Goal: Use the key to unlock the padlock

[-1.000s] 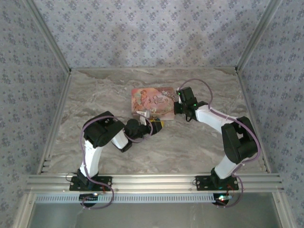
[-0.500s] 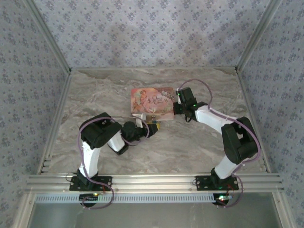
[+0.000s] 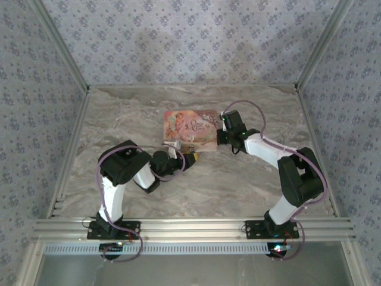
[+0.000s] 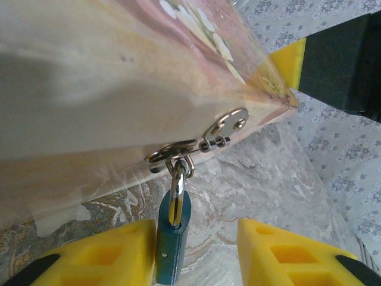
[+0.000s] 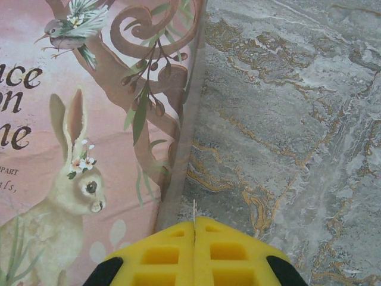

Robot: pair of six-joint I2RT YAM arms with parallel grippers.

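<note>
A tiny blue padlock [image 4: 172,238] hangs by its silvery shackle [image 4: 177,187] from the metal clasp on the near side of the pink illustrated box [image 4: 119,89]. My left gripper [image 4: 199,253] is open around it: the lock's body rests against the left pad, with a wide gap to the right pad. From above, the left gripper [image 3: 189,156] sits at the box's [image 3: 190,126] near edge. My right gripper [image 5: 194,229] is shut at the box's right edge [image 5: 178,179], with a thin metal sliver of the key [image 5: 194,210] poking out between its pads.
The box lies on a marbled table [image 3: 238,179] enclosed by patterned walls and metal rails [image 3: 190,226]. A yellow-and-black finger [image 4: 333,59] of the other arm stands just past the box corner. Bare marble [image 5: 286,119] spreads to the right of the box.
My left gripper has shifted slightly left along the box's near edge, and its elbow has dropped back. The right gripper has hardly moved.
</note>
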